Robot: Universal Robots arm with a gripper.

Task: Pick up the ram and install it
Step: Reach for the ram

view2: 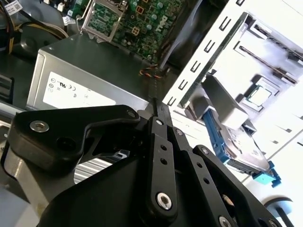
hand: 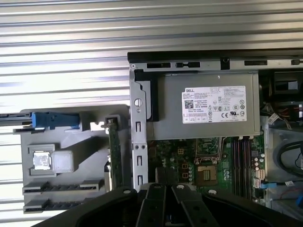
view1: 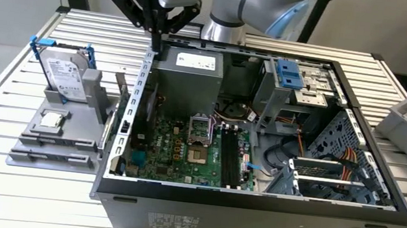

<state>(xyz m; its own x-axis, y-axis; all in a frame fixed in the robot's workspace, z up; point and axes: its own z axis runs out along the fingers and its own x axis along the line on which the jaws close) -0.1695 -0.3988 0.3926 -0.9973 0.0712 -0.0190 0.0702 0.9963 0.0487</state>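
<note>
Closest to the exterior camera is the black bottom side of the computer case (view1: 253,221). Behind it lies the green motherboard (view1: 177,145) with its black memory slots (view1: 228,150) empty. Outside the case, at the exterior view's left, a gray holder (view1: 49,137) carries the ram (view1: 122,100). The ram stands on its edge, at the holder's near end, with its long axis square to the case wall. Farther back, the gripper (view1: 154,43) hangs over the rear corner of the case, next to the power supply (view1: 188,84). Its fingers seem pressed together with nothing between them. From the gripper, the ram lies lower, toward the camera and well to the exterior view's left.
</note>
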